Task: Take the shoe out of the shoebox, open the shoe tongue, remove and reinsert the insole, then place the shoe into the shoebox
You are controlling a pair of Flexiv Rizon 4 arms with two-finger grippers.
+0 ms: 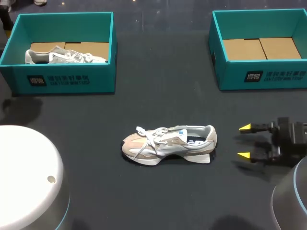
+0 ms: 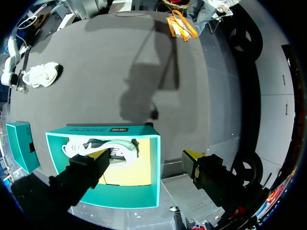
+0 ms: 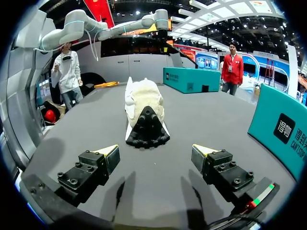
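Right gripper (image 1: 244, 141): fingers spread wide, nothing between. Held low over table (image 1: 158, 96), level, aimed at shoe's heel; near, not touching.

Left gripper (image 2: 144, 155): fingers released, empty. Hangs high over left shoebox (image 2: 110, 130), facing down. You'll find only a fingertip of it in head view.

Shoe (image 1: 168, 143): on table, mid, outside both boxes. Long axis across table, toe to your left, heel toward right gripper. Insole discernible. Second shoe (image 1: 64, 56) lies in left shoebox.
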